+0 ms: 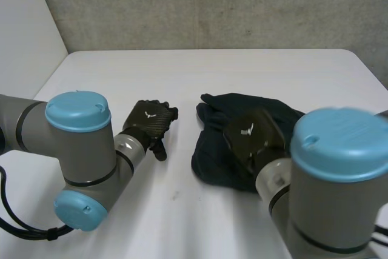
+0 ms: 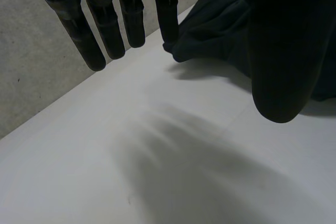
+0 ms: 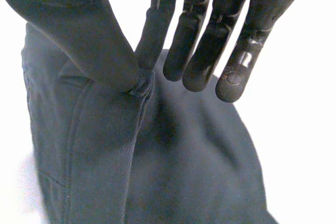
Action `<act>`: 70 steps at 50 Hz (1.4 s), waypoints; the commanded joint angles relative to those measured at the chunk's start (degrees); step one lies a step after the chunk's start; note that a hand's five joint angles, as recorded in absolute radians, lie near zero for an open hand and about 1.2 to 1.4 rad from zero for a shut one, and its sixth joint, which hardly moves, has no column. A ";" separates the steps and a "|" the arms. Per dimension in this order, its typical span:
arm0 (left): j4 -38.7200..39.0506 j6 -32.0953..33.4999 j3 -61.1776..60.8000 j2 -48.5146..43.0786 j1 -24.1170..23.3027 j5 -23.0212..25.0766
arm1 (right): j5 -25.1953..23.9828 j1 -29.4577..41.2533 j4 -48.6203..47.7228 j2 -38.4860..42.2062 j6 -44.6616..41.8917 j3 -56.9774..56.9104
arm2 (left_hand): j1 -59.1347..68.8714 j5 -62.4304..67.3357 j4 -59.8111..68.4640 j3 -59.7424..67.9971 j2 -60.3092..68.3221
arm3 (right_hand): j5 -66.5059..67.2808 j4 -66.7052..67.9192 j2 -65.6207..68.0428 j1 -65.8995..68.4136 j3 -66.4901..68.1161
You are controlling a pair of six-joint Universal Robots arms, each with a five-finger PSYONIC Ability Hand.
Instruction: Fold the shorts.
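The dark navy shorts [image 1: 210, 153] lie bunched on the white table [image 1: 212, 74], right of centre. My right hand [image 1: 251, 139] is moving above them. In the right wrist view its thumb [image 3: 89, 35] and a finger pinch up a small ridge of the shorts [image 3: 173, 171] near a seam, while the other fingers stay straight above the cloth. My left hand [image 1: 147, 122] hovers over bare table just left of the shorts. Its fingers [image 2: 107, 24] are straight and spread, and hold nothing. An edge of the shorts [image 2: 210, 30] lies beyond its fingertips.
A grey wall runs behind the table's far edge. Bare white tabletop stretches to the far side and to the left of the shorts. Both arms' large joints with blue caps stand at the near side.
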 commanded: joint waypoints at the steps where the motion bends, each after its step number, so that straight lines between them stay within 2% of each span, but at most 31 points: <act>1: 0.09 -0.39 0.03 0.08 -0.05 0.08 | -0.40 -0.44 1.53 -7.50 -4.07 -3.90 | 0.04 1.27 0.70 0.41 0.61 | 14.40 11.84 13.01 24.85 12.39; 6: 0.35 -1.88 0.46 -0.09 -0.22 1.39 | -1.28 -0.35 4.43 -10.24 -3.99 -5.84 | -0.80 0.43 -0.14 -0.43 -0.23 | 14.40 11.84 13.01 24.85 12.39; 13: 0.53 -8.38 3.53 -3.51 -2.67 8.33 | -2.51 -0.44 5.57 -11.73 -3.81 -6.11 | -0.47 0.76 0.19 -0.10 0.11 | 14.40 11.84 13.01 24.85 12.39; 16: 0.97 -9.97 5.91 -5.18 -3.74 8.60 | -2.51 -0.44 5.58 -12.08 -3.81 -5.49 | 0.20 1.43 0.86 0.57 0.78 | 14.40 11.84 13.01 24.85 12.39; 24: 0.62 -11.99 12.68 -12.39 -6.46 7.99 | -2.34 -0.70 5.58 -13.05 -3.11 -3.56 | 13.82 15.05 14.48 14.19 14.40 | 14.40 11.84 13.01 24.85 12.39; 28: 0.53 -11.91 12.33 -11.96 -6.99 5.80 | -2.25 -1.32 5.58 -13.23 -0.22 -0.93 | 14.50 15.74 15.17 14.87 15.08 | -13.92 -16.48 -15.30 -3.47 -15.93; 32: 0.35 -11.73 11.89 -9.77 -5.76 2.20 | -2.42 -1.67 7.06 -12.97 12.05 1.97 | 14.67 15.90 15.33 15.04 15.25 | -40.49 -43.05 -41.88 -30.04 -42.50; 36: 0.44 -11.99 9.18 -5.12 -1.73 0.25 | -3.12 -3.24 8.38 -12.26 23.22 5.56 | 14.50 15.74 15.17 14.87 15.08 | -42.39 -44.95 -43.77 -31.94 -44.40; 40: 0.44 -11.99 6.98 -2.73 0.65 0.43 | -5.40 -3.95 8.21 -11.04 29.39 9.00 | 14.17 15.40 14.83 14.54 14.75 | -43.57 -46.13 -44.96 -33.12 -45.59; 46: 0.44 -12.08 5.56 -2.03 1.10 0.43 | -9.36 -3.25 7.95 -5.85 31.52 10.85 | 13.49 14.73 14.16 13.86 14.07 | -45.42 -47.98 -46.81 -34.97 -47.44; 51: 0.44 -12.17 5.47 -2.20 1.18 0.34 | -8.58 -2.90 7.33 -2.24 31.52 10.24 | 13.16 14.39 13.82 13.53 13.73 | -45.26 -47.82 -46.64 -34.81 -47.27; 57: 0.44 -12.17 5.30 -2.38 1.10 0.25 | -3.22 -1.41 2.78 2.94 30.29 9.45 | 12.65 13.89 13.32 13.02 13.23 | -38.05 -40.61 -39.43 -27.60 -40.06; 63: 0.44 -12.17 4.33 -2.20 1.01 0.34 | 1.97 -1.40 -4.52 5.05 23.20 9.19 | 11.98 13.21 12.64 12.35 12.56 | -15.88 -18.44 -17.26 -5.43 -17.89; 66: 0.44 -12.08 4.07 -2.29 0.92 0.43 | 2.24 -2.10 -5.76 5.40 19.49 9.36 | 11.47 12.71 12.14 11.84 12.05 | -6.77 -9.34 -8.16 3.67 -8.79; 69: 0.44 -12.08 4.07 -2.29 0.83 0.52 | 1.71 -2.11 -6.03 6.37 16.76 9.45 | 11.14 12.37 11.80 11.51 11.72 | 14.35 11.78 12.96 24.79 12.33; 70: 0.44 -12.08 4.07 -2.38 0.75 0.52 | 1.19 -2.19 -6.03 6.46 16.14 9.10 | 10.30 11.54 10.97 10.68 10.88 | 14.40 11.84 13.01 24.85 12.39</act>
